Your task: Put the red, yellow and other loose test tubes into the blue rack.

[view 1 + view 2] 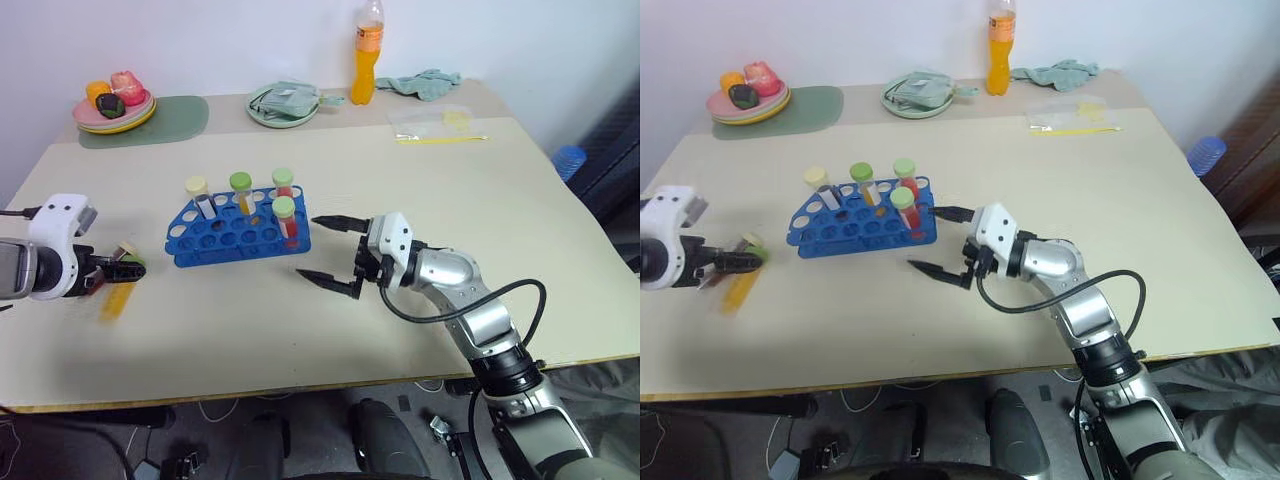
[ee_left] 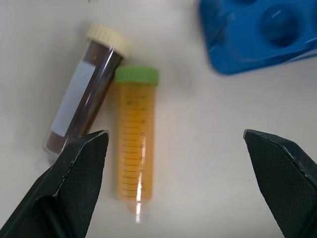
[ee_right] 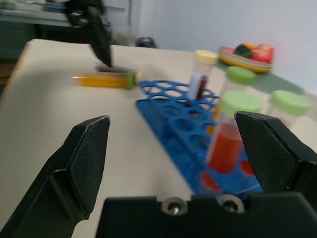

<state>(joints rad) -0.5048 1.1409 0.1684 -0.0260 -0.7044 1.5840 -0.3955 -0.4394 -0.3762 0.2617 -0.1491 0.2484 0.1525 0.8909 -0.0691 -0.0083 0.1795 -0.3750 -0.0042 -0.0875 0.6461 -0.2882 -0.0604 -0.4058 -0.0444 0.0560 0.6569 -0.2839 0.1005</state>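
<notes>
The left gripper (image 2: 173,163) hangs over two loose tubes on the worktop (image 1: 420,180), its fingers (image 2: 74,173) spread wide. The yellow-orange tube (image 2: 134,136) lies just under it, long axis along the fingers' reach, green cap toward the blue rack (image 1: 215,240); the dark cream-capped tube (image 2: 84,94) lies touching beside it. The right gripper (image 1: 330,250), fingers also spread and empty, sits beside the rack's far end, where four tubes stand. The left arm is plainly nearer.

Four tubes upright in blue rack (image 1: 235,236); right gripper (image 1: 330,253) fingers spread
</notes>
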